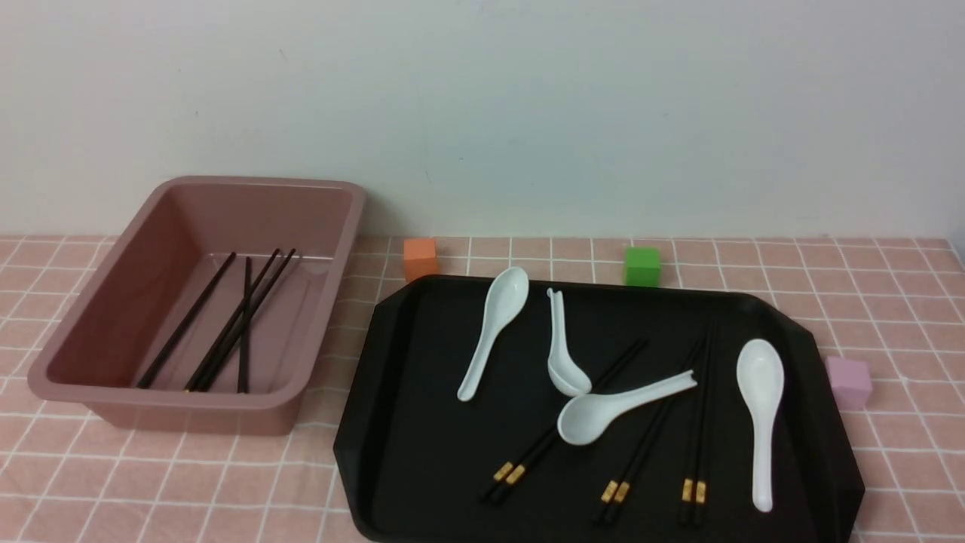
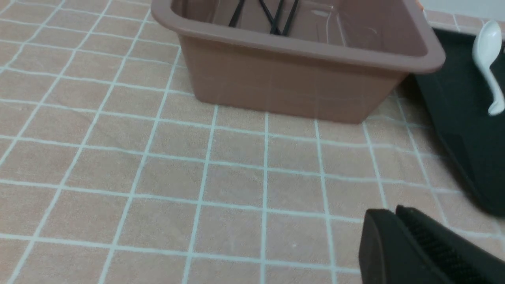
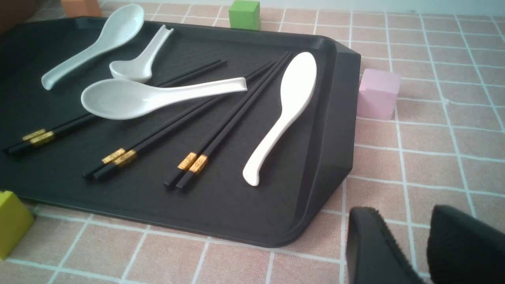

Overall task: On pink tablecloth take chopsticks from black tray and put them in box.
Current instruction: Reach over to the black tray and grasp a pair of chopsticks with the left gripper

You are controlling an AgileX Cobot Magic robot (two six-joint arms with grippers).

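With chopsticks (image 1: 701,422) in both tray (image 1: 354,452) and box (image 1: 56,388), the job looks part done, between picks.

While three pairs lie on the tray, two partly beneath a spoon (image 1: 588,418), the left gripper (image 2: 394,217) has its fingers together with nothing between them, and the right gripper (image 3: 402,217) stands parted and empty beyond the tray's edge; next, I judge, the right should reach over the pair beside the outer spoon (image 3: 290,102), close on both sticks near the gold bands (image 3: 192,162), and lift without nudging the spoons.
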